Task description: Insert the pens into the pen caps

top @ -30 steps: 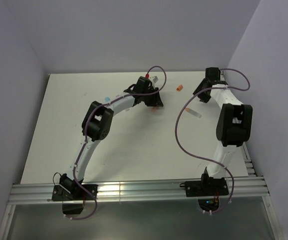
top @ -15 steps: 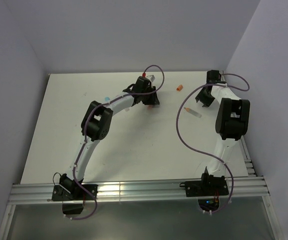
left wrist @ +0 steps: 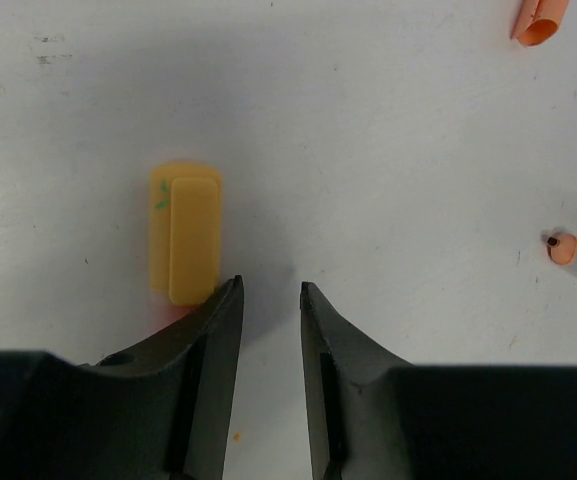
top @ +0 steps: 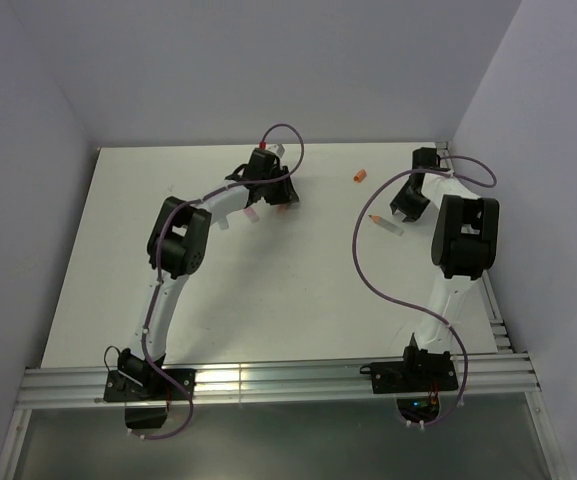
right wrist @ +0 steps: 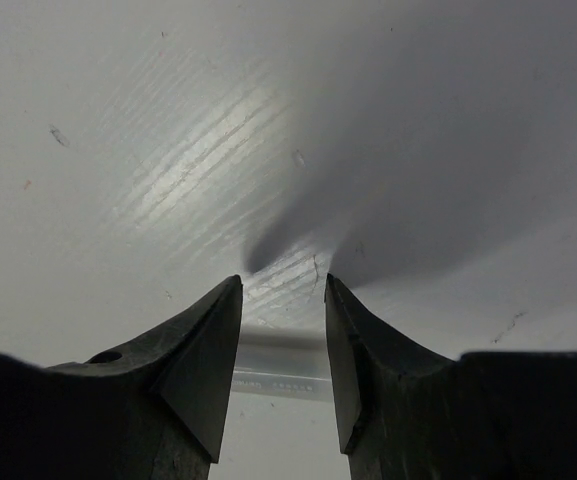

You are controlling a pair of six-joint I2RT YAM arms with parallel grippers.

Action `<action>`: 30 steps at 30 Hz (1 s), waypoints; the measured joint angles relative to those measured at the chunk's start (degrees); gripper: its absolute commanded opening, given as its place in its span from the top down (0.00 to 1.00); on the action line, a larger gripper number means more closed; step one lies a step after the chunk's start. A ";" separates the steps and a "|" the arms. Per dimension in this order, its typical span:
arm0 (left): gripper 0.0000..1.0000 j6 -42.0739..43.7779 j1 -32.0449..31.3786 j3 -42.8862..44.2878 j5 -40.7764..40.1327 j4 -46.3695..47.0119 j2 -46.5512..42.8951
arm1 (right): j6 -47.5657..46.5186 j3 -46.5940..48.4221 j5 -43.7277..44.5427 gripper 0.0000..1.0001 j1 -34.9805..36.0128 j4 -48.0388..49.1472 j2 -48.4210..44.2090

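Note:
My left gripper [top: 280,198] is open and empty at the far middle of the table. In the left wrist view its fingertips [left wrist: 230,292] hover just right of a stubby yellow-orange cap with a flat clip [left wrist: 184,232]. An orange cap [top: 360,176] lies further right, also in the left wrist view [left wrist: 540,20]. A pale pen with an orange tip [top: 386,224] lies by my right gripper [top: 401,207] and shows in the left wrist view [left wrist: 573,252]. My right gripper [right wrist: 280,285] is open, with a pale translucent strip [right wrist: 276,370] lying across between its jaws; I cannot tell if it is a pen.
A pale pink piece [top: 251,212] lies on the table [top: 298,290] just under my left forearm. The side walls stand close on the left and right. A purple cable [top: 360,250] loops from the right arm down over the table.
My left gripper has swung left along the far part of the table, away from the orange cap. My right gripper has pulled back slightly.

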 measured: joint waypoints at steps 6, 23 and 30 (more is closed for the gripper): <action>0.64 -0.04 -0.07 -2.29 -0.02 -0.02 -1.68 | 0.07 -2.25 -1.53 0.56 0.00 1.68 -1.36; 0.65 -1.55 -0.17 -5.53 0.22 0.52 -12.33 | 2.16 -17.73 -5.88 0.57 2.45 6.10 -11.98; 0.65 -1.73 -0.17 -6.19 0.48 0.90 -14.01 | 2.58 -18.71 -5.95 0.57 3.67 6.23 -12.94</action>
